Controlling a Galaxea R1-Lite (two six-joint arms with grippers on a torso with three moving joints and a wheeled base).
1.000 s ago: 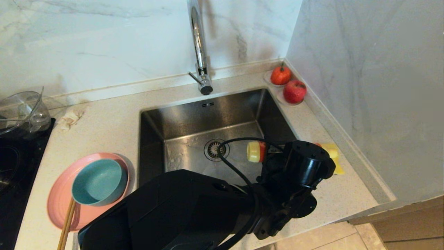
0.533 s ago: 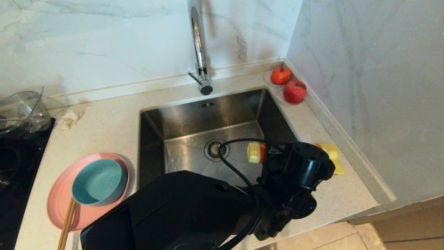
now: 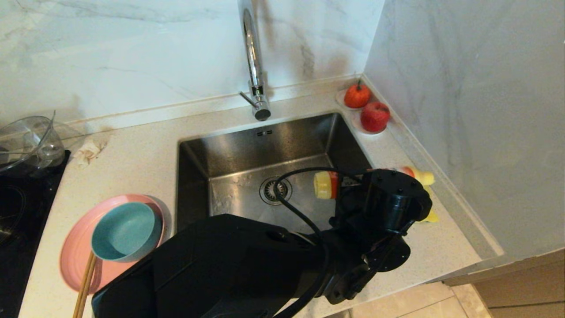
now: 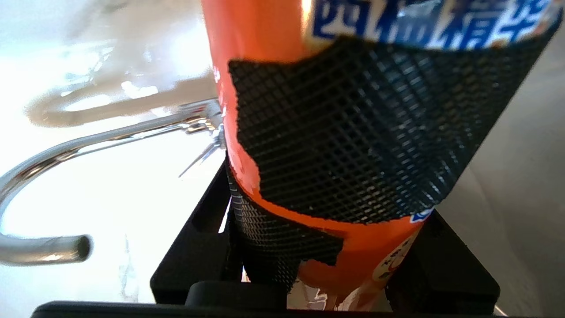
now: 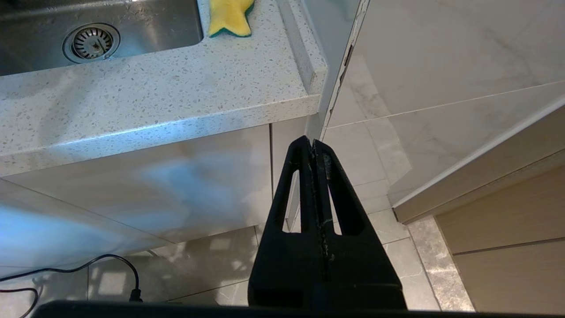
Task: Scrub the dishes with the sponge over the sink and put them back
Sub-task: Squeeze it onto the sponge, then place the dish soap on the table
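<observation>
My left gripper (image 4: pixel 318 212) is shut on an orange detergent bottle (image 4: pixel 265 44) with black mesh grip patches. It holds the bottle level over the right rim of the sink (image 3: pixel 265 145), the yellow base (image 3: pixel 323 185) pointing over the basin. The yellow sponge (image 5: pixel 229 17) lies on the counter right of the sink; in the head view only a corner of the sponge (image 3: pixel 431 216) shows past the wrist. A teal bowl (image 3: pixel 126 232) sits on the pink plate (image 3: pixel 73 256) left of the sink, with chopsticks (image 3: pixel 86 282) leaning on them. The right gripper (image 5: pixel 312 143) hangs shut below the counter edge.
The chrome faucet (image 3: pixel 254 57) rises behind the sink. Two red fruits (image 3: pixel 375 115) sit in the back right corner against the marble wall. A clear glass bowl (image 3: pixel 26 141), a black cooktop (image 3: pixel 13 212) and a crumpled tissue (image 3: pixel 88 150) are at the far left.
The left arm has lifted the bottle slightly, and the wrist has drifted a little up and to the right. Plate, bowl and chopsticks have stayed put.
</observation>
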